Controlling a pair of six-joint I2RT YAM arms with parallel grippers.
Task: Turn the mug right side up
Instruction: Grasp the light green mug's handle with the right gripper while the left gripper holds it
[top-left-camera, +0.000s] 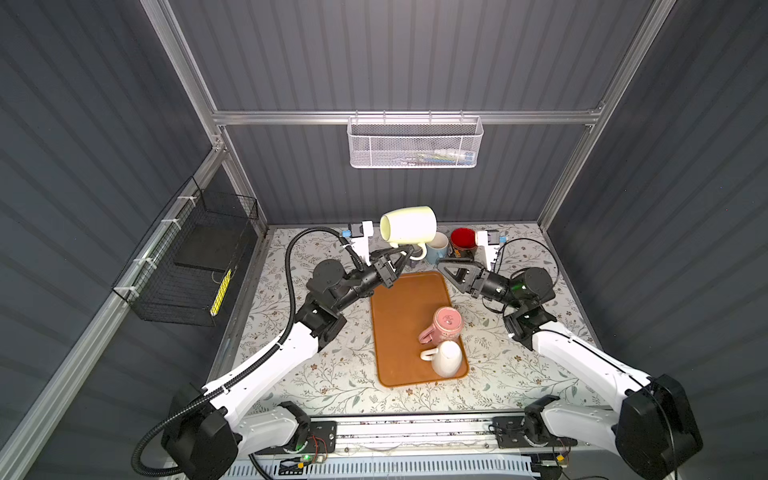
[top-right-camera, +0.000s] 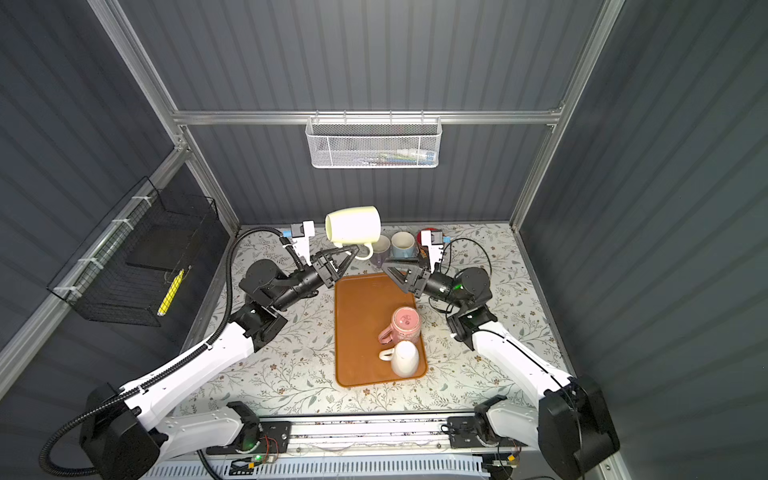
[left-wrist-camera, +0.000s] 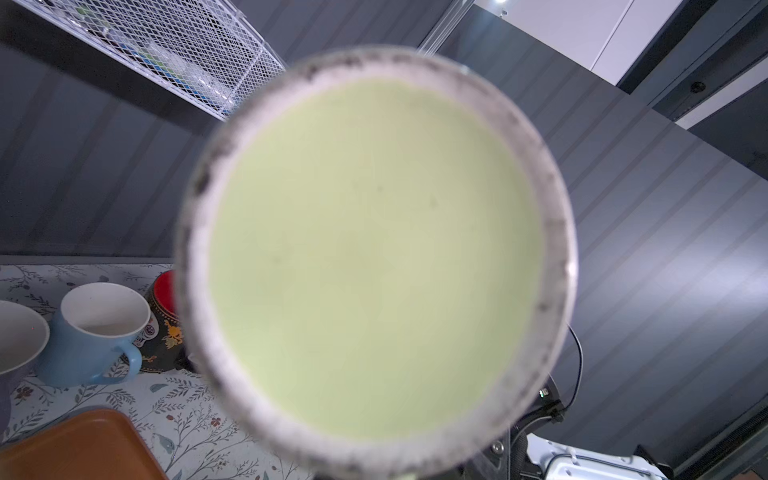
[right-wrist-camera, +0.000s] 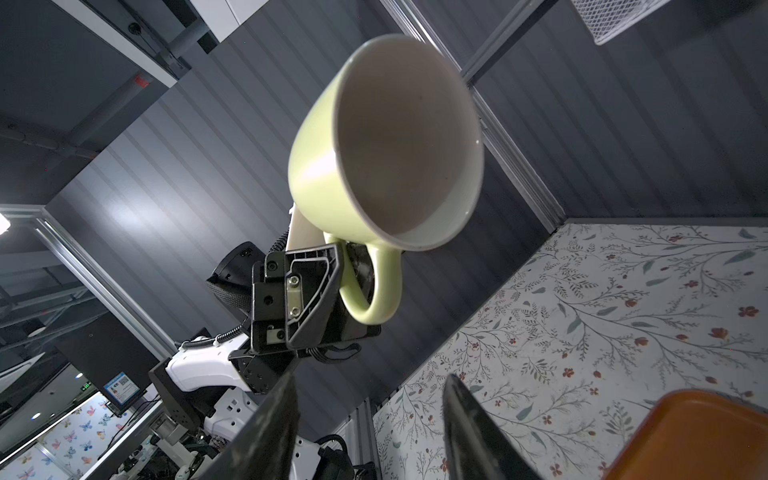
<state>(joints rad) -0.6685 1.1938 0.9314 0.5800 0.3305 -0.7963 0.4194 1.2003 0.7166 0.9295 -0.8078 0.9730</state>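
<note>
Both top views show the mug (top-left-camera: 408, 224) (top-right-camera: 353, 224) aloft on its side over the back of the worktop (top-left-camera: 311, 374). It hangs beyond the far edge of the tray (top-left-camera: 399, 316), with its handle pointing down. The left fingers (top-left-camera: 403, 250) are closed tight on that handle. The right fingers (top-left-camera: 440, 262) sit near the mug but apart from it, by the tray's far right corner.

The left wrist view sees, of the held mug, only the base, blurred and filling most of the picture. The base is a pale green disc inside a rough white ring smudged with dark marks. The handle and the grip are hidden there.

The right wrist view gives the other end (right-wrist-camera: 386, 145), where the mouth faces the right arm. The inside is white and the outer wall is a glossy pale yellow-green. The loop handle is pinched between the left fingers close to where it meets the wall. That same view shows the right fingers partly spread with nothing between them.

Only the top views take in the tray's load, a pink mug (top-left-camera: 446, 322) and a white mug (top-left-camera: 446, 357), both mouth down and just beside each other. Behind the held mug a blue mug (top-left-camera: 438, 251) and a red mug (top-left-camera: 462, 237) stand mouths up. A top view also shows a grey mug (top-right-camera: 383, 249) next to the blue one.
</note>
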